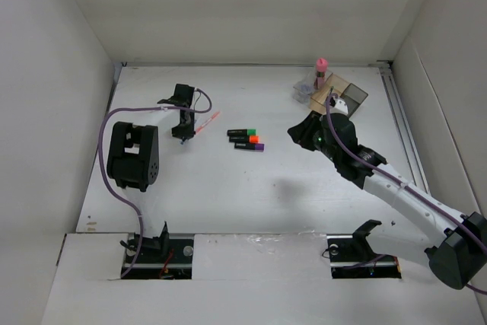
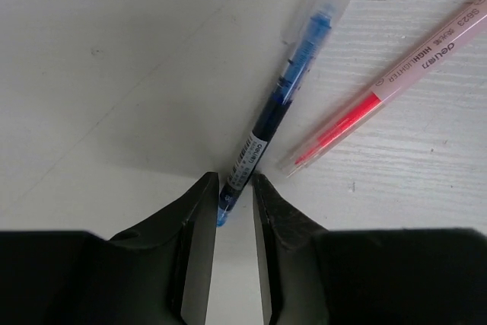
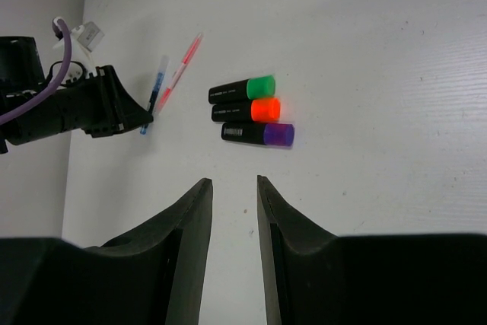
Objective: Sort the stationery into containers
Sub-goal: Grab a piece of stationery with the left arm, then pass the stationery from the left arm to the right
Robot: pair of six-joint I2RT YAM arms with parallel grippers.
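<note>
White laminate worktop (image 1: 228,203) carries everything here. At its left, the left claw (image 2: 232,184) is lowered onto the near end of the thin blue-white pen (image 2: 285,93). Its two fingers straddle that end with a narrow gap, and the pen tip lies against one finger while a sliver of worktop shows beside the other, so the claw is close around the pen but not clenched on it. The pen lies flat, running away from the claw. Just beside it lies the pink-red highlighter pen (image 2: 380,89), its near end close to the blue-white pen's barrel and the two spreading apart farther out. Near the middle of the worktop, three short black markers lie side by side and touching in a slightly staggered row: the green-ended marker (image 3: 242,89), the orange-ended marker (image 3: 245,110) and the purple-ended marker (image 3: 257,134). The right claw (image 3: 233,182) hangs above the worktop to the right of the markers, its fingers parted and holding nothing. Behind it, at the far right, sits the translucent tray (image 1: 351,97), with the pink-capped bottle (image 1: 320,68) standing upright at its far left side.
</note>
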